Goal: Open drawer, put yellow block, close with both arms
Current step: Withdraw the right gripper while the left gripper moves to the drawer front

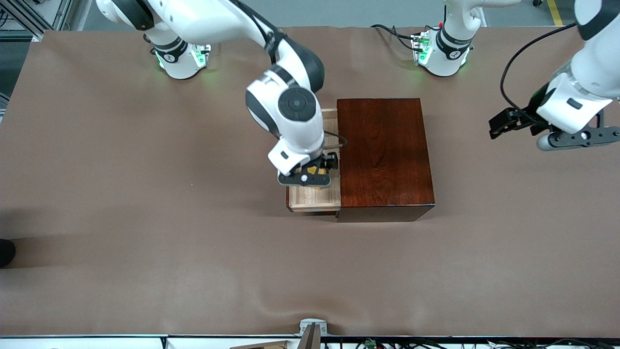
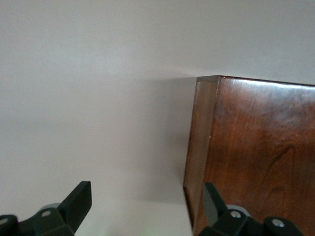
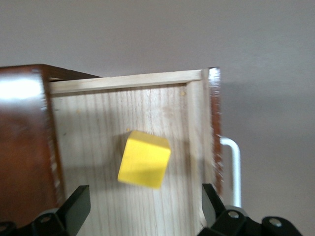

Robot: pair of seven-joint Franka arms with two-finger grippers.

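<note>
Yellow block [image 3: 144, 159] lies in the open drawer [image 3: 128, 81]; my right gripper [image 3: 142, 206] hovers above, fingers wide. My left gripper [image 2: 142, 206] waits beside the box [image 2: 261, 147], also wide.

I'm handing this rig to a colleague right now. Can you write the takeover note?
Right gripper: open, over the open drawer; the yellow block is free of its fingers, in the tray.
Left gripper: open, empty, waiting above the table beside the wooden box, toward the left arm's end.
Done: drawer pulled out, block released into it.
Left: lift the right gripper clear, then push the drawer shut using both arms.
</note>
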